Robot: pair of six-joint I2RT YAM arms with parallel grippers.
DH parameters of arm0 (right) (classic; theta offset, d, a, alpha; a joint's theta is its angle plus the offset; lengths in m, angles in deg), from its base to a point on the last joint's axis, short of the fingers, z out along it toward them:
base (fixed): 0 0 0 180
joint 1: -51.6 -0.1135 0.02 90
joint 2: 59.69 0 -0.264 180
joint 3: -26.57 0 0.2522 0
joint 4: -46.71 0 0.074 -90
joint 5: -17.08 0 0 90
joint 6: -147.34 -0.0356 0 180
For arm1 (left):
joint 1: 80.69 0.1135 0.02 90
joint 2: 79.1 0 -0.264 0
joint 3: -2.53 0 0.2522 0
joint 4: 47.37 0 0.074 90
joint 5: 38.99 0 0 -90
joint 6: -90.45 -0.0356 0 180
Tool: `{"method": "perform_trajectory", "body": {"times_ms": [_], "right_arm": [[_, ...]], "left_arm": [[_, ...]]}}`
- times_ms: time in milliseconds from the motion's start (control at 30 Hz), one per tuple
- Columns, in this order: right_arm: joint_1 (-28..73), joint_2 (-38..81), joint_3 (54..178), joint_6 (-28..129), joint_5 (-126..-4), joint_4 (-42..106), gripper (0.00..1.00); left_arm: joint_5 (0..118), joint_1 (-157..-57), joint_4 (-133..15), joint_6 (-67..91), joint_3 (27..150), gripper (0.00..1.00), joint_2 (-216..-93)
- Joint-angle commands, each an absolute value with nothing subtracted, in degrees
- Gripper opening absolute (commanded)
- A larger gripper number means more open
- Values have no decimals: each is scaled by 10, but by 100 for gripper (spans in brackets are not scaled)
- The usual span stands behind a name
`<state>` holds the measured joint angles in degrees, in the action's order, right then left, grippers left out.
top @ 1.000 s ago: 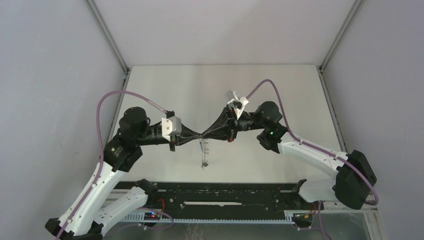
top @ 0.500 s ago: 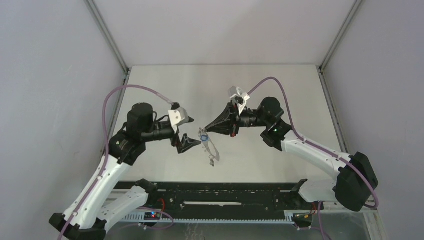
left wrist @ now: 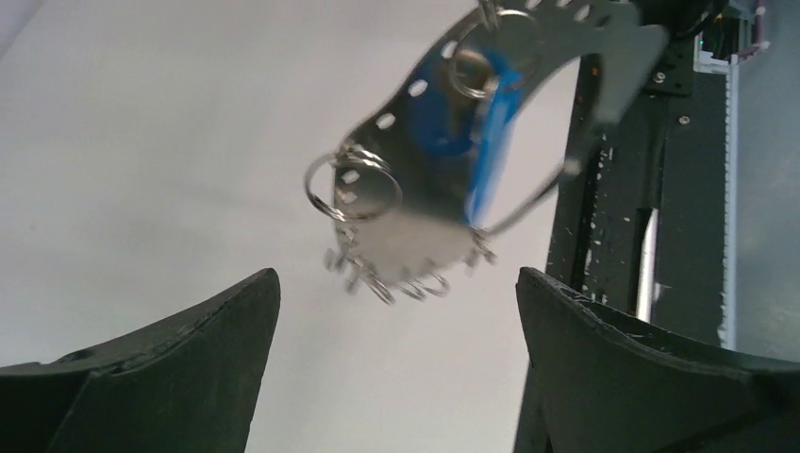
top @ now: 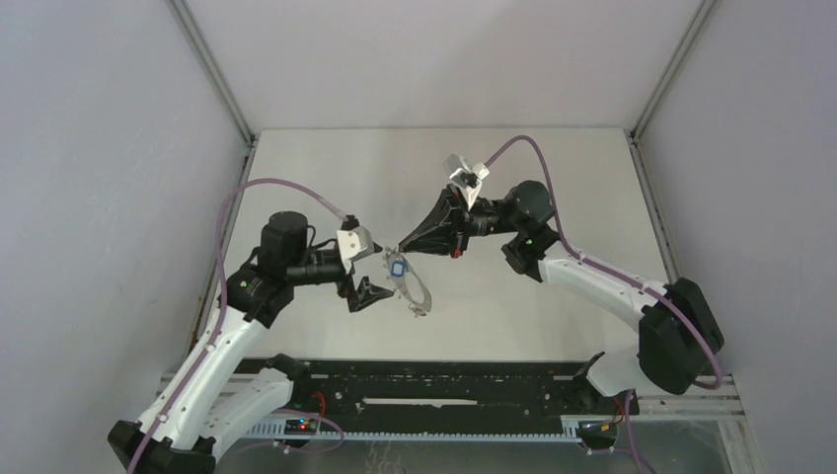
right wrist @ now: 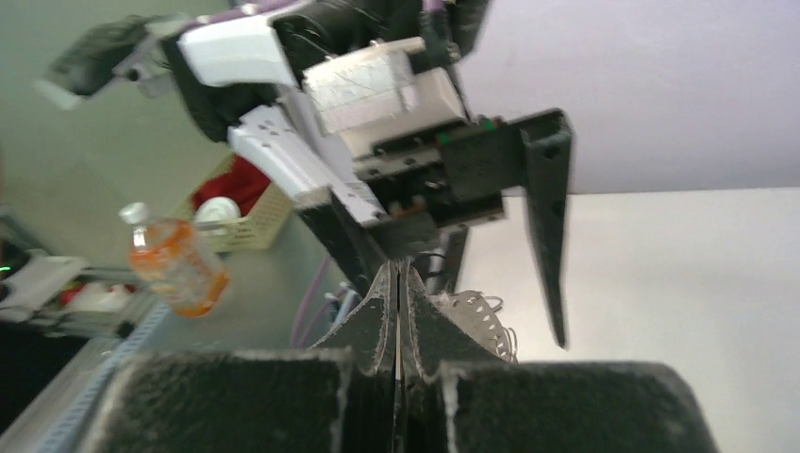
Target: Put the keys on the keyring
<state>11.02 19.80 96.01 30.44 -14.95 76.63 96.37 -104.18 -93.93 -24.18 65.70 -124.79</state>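
Note:
My right gripper [top: 400, 247] is shut on the upper end of the keyring [top: 410, 284], a thin grey metal loop with punched holes that hangs in the air above the table. A blue-headed key [top: 397, 267] hangs against the loop, with a small ring across its head [left wrist: 475, 68]. More small rings [left wrist: 406, 281] dangle from the keyring's lower edge [left wrist: 566, 57]. My left gripper [top: 383, 269] stands wide open just left of the loop, touching nothing, its fingers [left wrist: 189, 359] apart below the rings. In the right wrist view the pads [right wrist: 396, 283] are pressed together, with the keyring's holed edge [right wrist: 476, 316] beside them.
A black rail [top: 424, 380] runs along the near table edge between the arm bases. Grey enclosure walls stand left, right and behind. In the right wrist view an orange bottle [right wrist: 175, 264] and a basket [right wrist: 236, 212] lie beyond the table.
My left gripper has opened from shut, let go and moved lower. The keyring now hangs from the right gripper alone, which lifted slightly; the blue key swung into view.

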Motion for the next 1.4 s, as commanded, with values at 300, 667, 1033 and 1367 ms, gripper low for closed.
{"method": "perform_trajectory", "body": {"times_ms": [300, 667, 1033, 1367], "right_arm": [[100, 318, 1044, -30, 4, 1150, 0], [98, 264, 1080, 256, -10, 735, 0], [74, 267, 1101, 266, 8, 721, 0], [47, 323, 1127, 63, 61, 976, 0]], "left_arm": [[1139, -1041, -879, -271, 678, 82, -1299], [1177, -1041, -935, -275, 696, 53, -1302], [1119, -1039, -849, -229, 645, 94, -1270], [1117, -1041, -834, -222, 633, 100, -1273]]}}
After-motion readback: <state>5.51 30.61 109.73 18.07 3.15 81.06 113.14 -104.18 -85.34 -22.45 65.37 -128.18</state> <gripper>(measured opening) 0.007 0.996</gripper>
